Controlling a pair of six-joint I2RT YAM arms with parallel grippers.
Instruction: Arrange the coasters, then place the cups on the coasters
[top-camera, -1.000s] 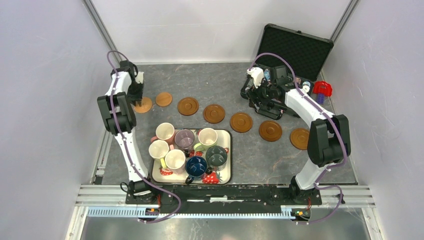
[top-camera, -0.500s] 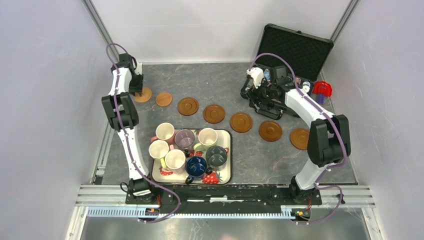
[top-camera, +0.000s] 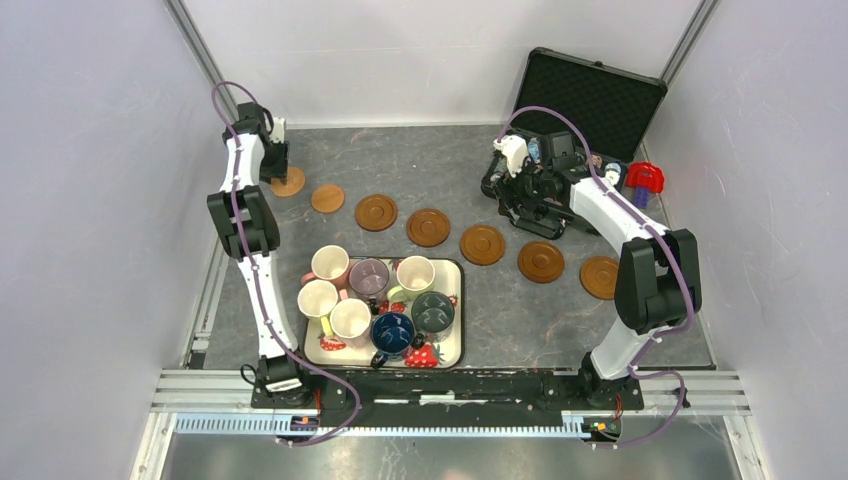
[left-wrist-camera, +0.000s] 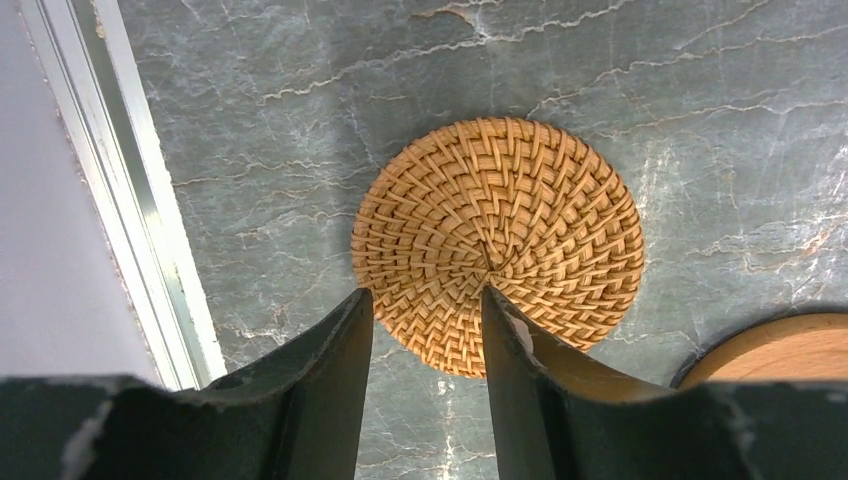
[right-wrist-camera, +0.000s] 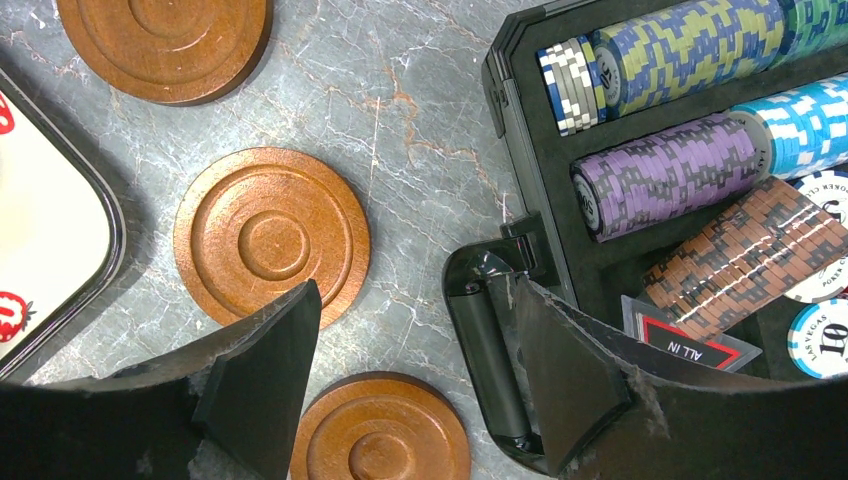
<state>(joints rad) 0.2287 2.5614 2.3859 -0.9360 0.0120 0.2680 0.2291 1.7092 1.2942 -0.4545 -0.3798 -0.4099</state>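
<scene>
L gripper jaws part narrowly, releasing woven coaster, now shifted to 11 o'clock. Arranging looks done; cups next. R gripper wide, empty.

Seven coasters lay in a slanting row across the surface, running from back left to nearer right. The tray sat before the row's left half, with all seven cups standing packed inside it. The case lay open in the back right corner, behind the row's right end, chips racked inside. The left gripper hung over the leftmost coaster, near the left rail. The right gripper hung over the case's front left part, behind the row's right half.
</scene>
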